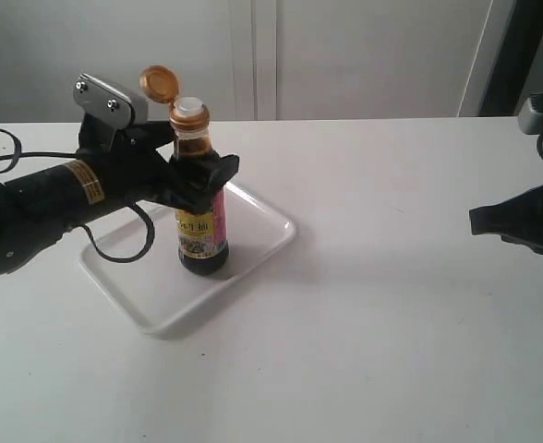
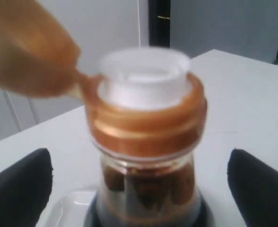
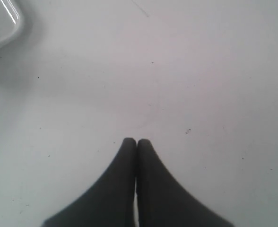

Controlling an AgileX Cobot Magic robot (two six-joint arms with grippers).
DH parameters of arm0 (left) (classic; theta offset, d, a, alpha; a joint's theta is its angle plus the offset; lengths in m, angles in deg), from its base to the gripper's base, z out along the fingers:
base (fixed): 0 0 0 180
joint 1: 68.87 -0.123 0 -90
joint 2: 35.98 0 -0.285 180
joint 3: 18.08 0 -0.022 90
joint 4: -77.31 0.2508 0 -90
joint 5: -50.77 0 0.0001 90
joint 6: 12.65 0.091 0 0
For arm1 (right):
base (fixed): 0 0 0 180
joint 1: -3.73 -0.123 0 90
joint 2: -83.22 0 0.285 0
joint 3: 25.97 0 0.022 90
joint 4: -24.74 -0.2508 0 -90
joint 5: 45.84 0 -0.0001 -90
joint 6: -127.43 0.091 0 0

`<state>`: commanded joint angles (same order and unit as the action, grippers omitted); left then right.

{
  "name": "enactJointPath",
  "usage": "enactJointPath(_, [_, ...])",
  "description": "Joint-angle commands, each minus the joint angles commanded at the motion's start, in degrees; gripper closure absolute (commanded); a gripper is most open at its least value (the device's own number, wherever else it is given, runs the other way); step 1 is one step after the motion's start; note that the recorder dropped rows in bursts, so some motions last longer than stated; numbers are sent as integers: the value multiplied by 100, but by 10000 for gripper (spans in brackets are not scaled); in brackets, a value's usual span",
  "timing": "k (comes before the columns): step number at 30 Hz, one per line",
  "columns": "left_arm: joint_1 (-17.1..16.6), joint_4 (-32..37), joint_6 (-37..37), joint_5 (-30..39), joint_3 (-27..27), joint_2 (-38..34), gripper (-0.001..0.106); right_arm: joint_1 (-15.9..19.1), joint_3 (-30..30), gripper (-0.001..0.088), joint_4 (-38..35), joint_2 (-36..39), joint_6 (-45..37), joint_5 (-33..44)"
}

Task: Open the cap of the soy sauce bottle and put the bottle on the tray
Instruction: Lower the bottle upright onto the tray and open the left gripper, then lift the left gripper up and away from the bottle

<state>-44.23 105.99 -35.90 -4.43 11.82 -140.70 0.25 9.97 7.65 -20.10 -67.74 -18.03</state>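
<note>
1 soy sauce bottle (image 1: 202, 217), 1 cap (image 1: 159, 84), 1 tray (image 1: 267, 223), 2 pincers: left pincer (image 1: 198, 175), right pincer (image 3: 137, 143).

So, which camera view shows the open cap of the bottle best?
The exterior view: the cap is sharp there, flipped back on its hinge beside the white spout of the soy sauce bottle. The left wrist view shows the cap only as a big orange blur, cut by the picture's edge. The right wrist view does not show it.
</note>
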Motion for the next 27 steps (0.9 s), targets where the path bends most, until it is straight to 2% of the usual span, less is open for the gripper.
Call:
enactJointPath(7, [0, -116, 116, 121, 0, 252, 2, 0, 0, 868, 1, 0, 0, -11])
enactJointPath(15, [0, -560, 278, 286, 0, 457, 2, 0, 0, 868, 1, 0, 0, -11])
enactJointPath(27, [0, -558, 278, 210, -10, 943, 2, 0, 0, 868, -82, 0, -62, -27])
